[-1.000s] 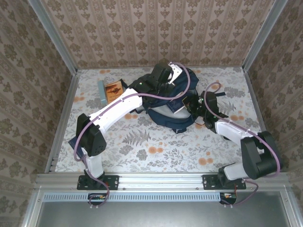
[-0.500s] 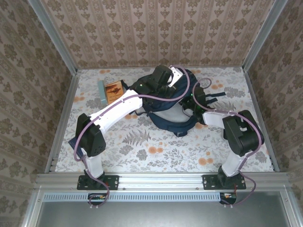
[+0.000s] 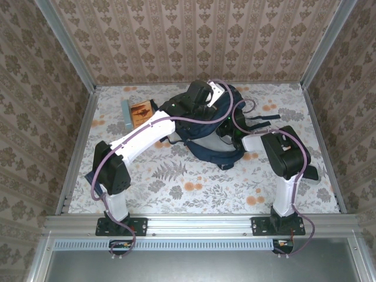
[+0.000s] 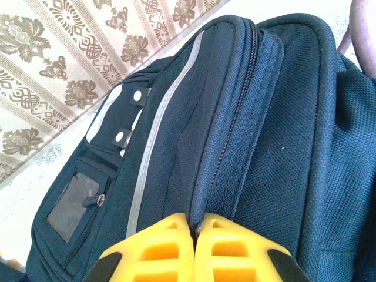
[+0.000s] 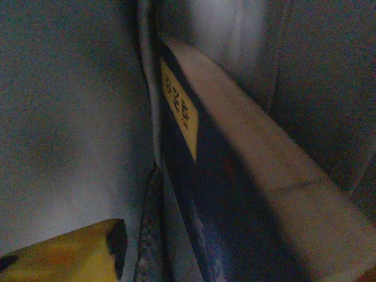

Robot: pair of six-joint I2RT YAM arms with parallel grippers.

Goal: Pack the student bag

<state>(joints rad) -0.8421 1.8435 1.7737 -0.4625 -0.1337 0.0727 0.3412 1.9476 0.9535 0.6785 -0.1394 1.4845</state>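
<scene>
Near half of table [image 3: 194,191] open, free passage. Student bag [image 3: 202,145] blocks far centre; left arm [image 3: 147,132], right arm [image 3: 282,154] crowd over it. Loose books [image 3: 140,113] occupy far left. Packed book [image 5: 235,176] fills bag interior.

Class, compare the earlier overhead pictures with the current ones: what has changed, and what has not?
The right arm folded in leftward, pushing its book down into the student bag. Whether its jaws have let go cannot be told. The left gripper stayed shut on the bag's rim; the books at the table's far left did not move.
</scene>
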